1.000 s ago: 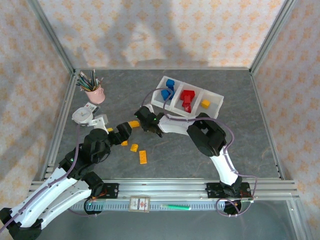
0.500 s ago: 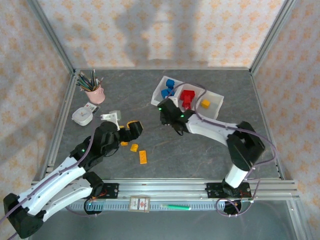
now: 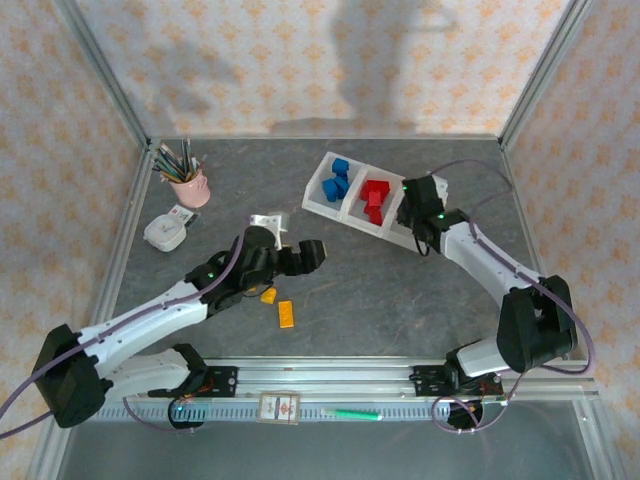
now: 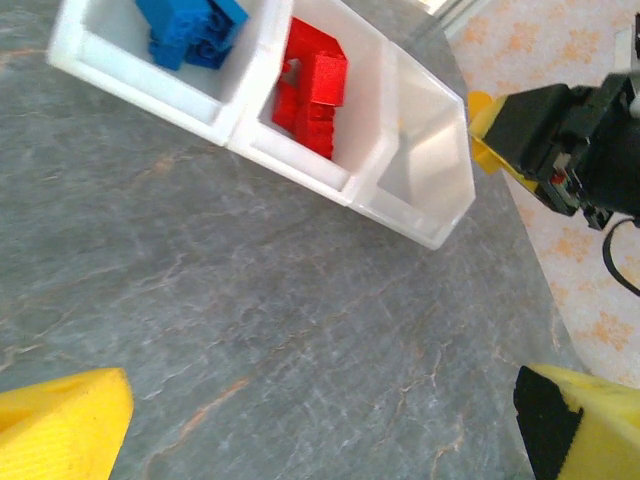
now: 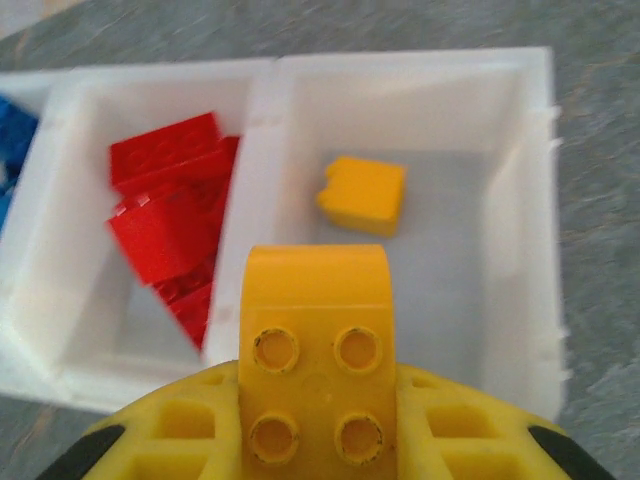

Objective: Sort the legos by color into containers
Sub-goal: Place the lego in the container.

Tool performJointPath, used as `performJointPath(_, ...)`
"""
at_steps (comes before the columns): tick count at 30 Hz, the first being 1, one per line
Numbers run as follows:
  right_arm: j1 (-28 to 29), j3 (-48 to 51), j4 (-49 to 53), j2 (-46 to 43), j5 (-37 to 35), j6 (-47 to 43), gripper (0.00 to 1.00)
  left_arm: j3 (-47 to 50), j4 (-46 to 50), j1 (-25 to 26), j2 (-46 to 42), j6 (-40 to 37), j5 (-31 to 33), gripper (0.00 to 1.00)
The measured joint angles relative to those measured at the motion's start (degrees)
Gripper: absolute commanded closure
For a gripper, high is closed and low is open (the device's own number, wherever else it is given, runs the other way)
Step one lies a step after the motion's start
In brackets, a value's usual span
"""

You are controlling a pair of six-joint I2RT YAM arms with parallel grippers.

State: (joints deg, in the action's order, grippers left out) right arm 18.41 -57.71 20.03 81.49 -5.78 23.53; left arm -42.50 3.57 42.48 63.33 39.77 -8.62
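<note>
**Operator:** What did your right claw have?

**Robot:** My right claw (image 5: pixel 318 432) was pinching a yellow brick (image 5: pixel 318 330). The jaws were pressed against its two sides and its studs faced my wrist camera.

**Operator:** Where did its container lie from the claw?

**Robot:** Straight beneath and a little ahead. The end compartment (image 5: pixel 470 250) of the white tray (image 3: pixel 340 213) sat under my fingertips. A lone yellow brick (image 5: pixel 365 193) lay in it, just ahead of the claw. To the claw's left, across the divider, was the red compartment (image 5: pixel 75 220) with its red bricks (image 5: pixel 165 215).

**Operator:** What did the drop turn on?

**Robot:** The sideways offset. In my wrist view the held brick's left edge lined up roughly over that divider. I judged that a small shift to the right, away from the red side, would be safer before spreading the jaws. I couldn't tell how high the brick hung above the rim.

**Operator:** And the other arm?

**Robot:** My left claw (image 3: pixel 305 252) was spread and empty, hanging over the worktop (image 3: pixel 400 300) apart from the tray. Two more yellow pieces lay behind it, back toward my bases. One was a small brick (image 3: pixel 268 295) and the other an oblong brick (image 3: pixel 286 313), just beside each other. The oblong's long axis ran roughly across the line of my left forearm. The left claw was far nearer to both, so I judged those to be its work.
</note>
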Motion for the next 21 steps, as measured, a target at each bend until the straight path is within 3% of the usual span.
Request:
performJointPath(7,-4.6,-1.7,-2.4,7.5,1.7,-1.6,0.71,-2.1,-3.4,0.7,5.2,-0.8,-1.5,0.01)
performJointPath(13,-5.5,-4.4,-3.5,13.4,3.4,-2.7,0.59,-2.7,-4.0,0.7,5.9,-1.1,-1.5,0.01)
performJointPath(21,-5.7,-6.4,-4.2,13.8,4.3,-4.3,0.52,-2.8,-4.2,0.7,5.7,-2.6,-1.1,0.01)
